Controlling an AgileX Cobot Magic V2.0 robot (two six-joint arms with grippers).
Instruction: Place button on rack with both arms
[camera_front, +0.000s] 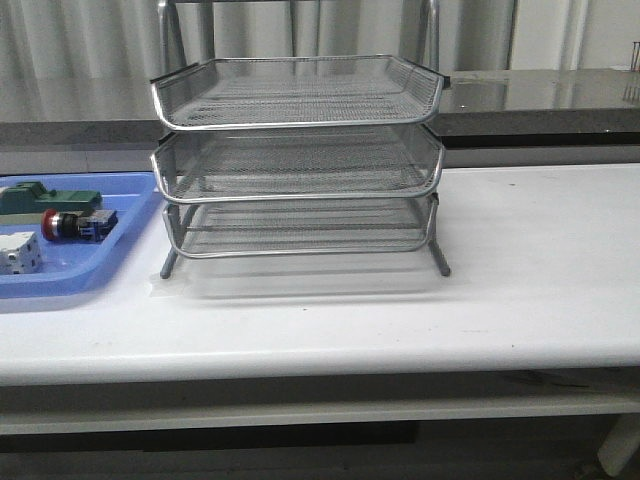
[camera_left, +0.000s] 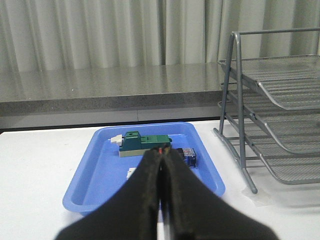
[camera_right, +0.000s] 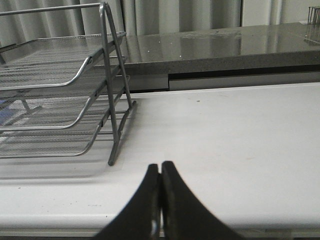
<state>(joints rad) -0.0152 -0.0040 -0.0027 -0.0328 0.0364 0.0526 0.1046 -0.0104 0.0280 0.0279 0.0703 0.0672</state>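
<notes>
Both claws sat closed near the lens, gripping nothing.
Left of the rack (camera_front: 297, 160) on the white tabletop (camera_front: 520, 290), the blue tray (camera_front: 95, 272) held the button (camera_front: 77, 224); left claw (camera_left: 161, 156) and right claw (camera_right: 160, 169) had their fingers pressed together.

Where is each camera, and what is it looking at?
Front view: in front of the table, facing forward at the rack and blue tray; no robot parts show.
Left wrist view: on the left arm, facing the tray and button; left gripper, jaws shut.
Right wrist view: on the right arm, facing bare table beside the rack; right gripper, jaws shut.
All three share the rack.
</notes>
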